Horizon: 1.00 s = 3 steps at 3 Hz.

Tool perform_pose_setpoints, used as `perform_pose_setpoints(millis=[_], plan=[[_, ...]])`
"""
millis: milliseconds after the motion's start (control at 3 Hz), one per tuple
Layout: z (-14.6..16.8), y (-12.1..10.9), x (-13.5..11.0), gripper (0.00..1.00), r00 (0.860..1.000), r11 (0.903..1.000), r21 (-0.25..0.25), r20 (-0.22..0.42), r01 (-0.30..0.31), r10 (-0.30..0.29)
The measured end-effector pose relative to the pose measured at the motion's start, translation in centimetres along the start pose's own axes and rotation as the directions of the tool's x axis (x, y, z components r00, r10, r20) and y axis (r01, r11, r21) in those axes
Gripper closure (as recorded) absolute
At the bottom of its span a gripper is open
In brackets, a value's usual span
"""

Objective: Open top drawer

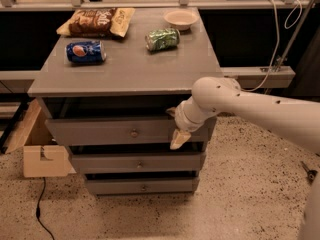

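Top drawer: the uppermost and widest grey front of the cabinet, directly under the surface, with a small round knob at its centre.

Camera view, single entry.
- Gripper: at the end of the white arm, which reaches in from the right. It sits against the right part of the top drawer front, well to the right of the knob. It is open, though how far and whether it is moving cannot be told, and no hold on the knob or on anything else is visible.
- Middle drawer and bottom drawer: shorter, narrower fronts, both seemingly closed.
- On the surface: chip bag, blue soda can, green can lying on its side, and small bowl. All sit toward the back, apart from one another.
- Floor, left of the cabinet: cardboard box.

Task status: a dark band shows above the top drawer front. This may be a slight opening or only shadow under the overhang, and the angle does not settle it. No drawer interior is exposed, so the pull is judged hardly begun at best. Still to do: secure a purchase on the front or knob and draw the drawer outward.
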<state>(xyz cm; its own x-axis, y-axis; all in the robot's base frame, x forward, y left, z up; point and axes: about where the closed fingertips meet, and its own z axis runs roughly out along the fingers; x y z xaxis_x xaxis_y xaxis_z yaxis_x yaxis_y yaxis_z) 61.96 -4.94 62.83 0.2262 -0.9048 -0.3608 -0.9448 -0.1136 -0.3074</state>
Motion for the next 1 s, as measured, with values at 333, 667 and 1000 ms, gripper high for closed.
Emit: perform_pose_setpoints(millis=[333,667,1000], plan=[[-1.32,1.59,1.26,0.49,0.998,0.9988,-0.002,-0.041,-0.049,0.048],[-2.14,1.68,1.12,0.88,0.997,0.9980,-0.010,-0.051,-0.062,0.062],[-2.22,1.56,1.03,1.00,0.997,0.9980,-0.010,-0.051,-0.062,0.062]])
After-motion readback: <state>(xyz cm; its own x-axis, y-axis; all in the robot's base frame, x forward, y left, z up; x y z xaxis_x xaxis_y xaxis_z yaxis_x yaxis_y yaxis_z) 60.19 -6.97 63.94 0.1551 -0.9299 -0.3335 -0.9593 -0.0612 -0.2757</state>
